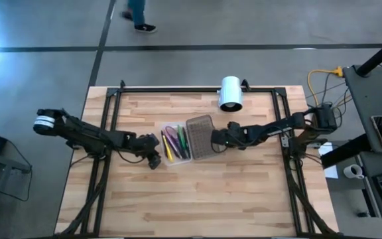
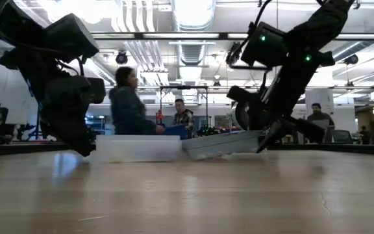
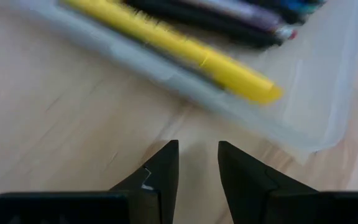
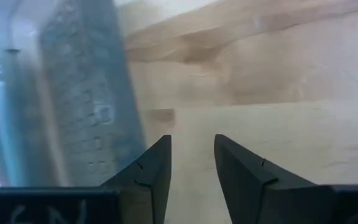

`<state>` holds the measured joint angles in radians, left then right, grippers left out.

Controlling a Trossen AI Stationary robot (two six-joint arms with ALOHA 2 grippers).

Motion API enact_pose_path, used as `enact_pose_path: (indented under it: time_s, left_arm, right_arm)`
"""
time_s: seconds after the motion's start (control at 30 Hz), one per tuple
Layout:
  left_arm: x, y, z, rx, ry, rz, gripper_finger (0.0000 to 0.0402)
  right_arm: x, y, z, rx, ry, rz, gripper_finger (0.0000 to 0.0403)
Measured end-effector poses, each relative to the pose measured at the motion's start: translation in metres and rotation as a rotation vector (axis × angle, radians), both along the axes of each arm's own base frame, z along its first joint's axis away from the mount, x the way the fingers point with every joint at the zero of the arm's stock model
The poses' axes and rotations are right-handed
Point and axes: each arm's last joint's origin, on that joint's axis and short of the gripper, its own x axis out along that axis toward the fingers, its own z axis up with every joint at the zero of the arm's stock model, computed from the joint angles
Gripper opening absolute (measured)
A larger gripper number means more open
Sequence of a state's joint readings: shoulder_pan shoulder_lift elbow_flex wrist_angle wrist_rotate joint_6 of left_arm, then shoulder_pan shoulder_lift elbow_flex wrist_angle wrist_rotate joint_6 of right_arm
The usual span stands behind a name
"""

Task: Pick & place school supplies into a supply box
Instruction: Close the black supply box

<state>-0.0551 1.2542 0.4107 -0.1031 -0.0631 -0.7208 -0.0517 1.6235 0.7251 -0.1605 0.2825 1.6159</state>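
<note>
The supply box [image 1: 176, 142] lies open on the wooden table [image 1: 197, 199], between the two grippers, its dotted grey lid [image 1: 200, 137] tilted up on the right gripper's side. Pens and pencils [image 1: 174, 141] lie lengthwise in the tray, a yellow pen [image 3: 185, 48] nearest the left gripper [image 3: 197, 165]. That gripper sits just outside the tray, fingers slightly apart, empty. The right gripper [image 4: 191, 163] sits beside the lid, fingers slightly apart, holding nothing. A white cylinder [image 1: 231, 93] lies beyond it. People [image 2: 130, 104] stand in the room behind.

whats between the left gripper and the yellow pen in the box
Only bare wood table and the box's clear wall; the left wrist view shows the left gripper empty, short of the yellow pen.
</note>
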Motion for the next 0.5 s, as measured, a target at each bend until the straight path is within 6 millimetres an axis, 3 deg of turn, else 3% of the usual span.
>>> enact_pose_path:
  time_s: [0.2, 0.5]
  left_arm:
    - [0.002, 0.0, 0.002, 0.001, -0.031, -0.003, 0.0097]
    - [0.002, 0.001, 0.001, -0.003, -0.025, -0.003, 0.0097]
  right_arm:
    - [0.007, -0.001, 0.021, -0.06, -0.048, 0.059, 0.0109]
    - [0.037, -0.005, 0.07, -0.179, -0.175, 0.149, 0.0104]
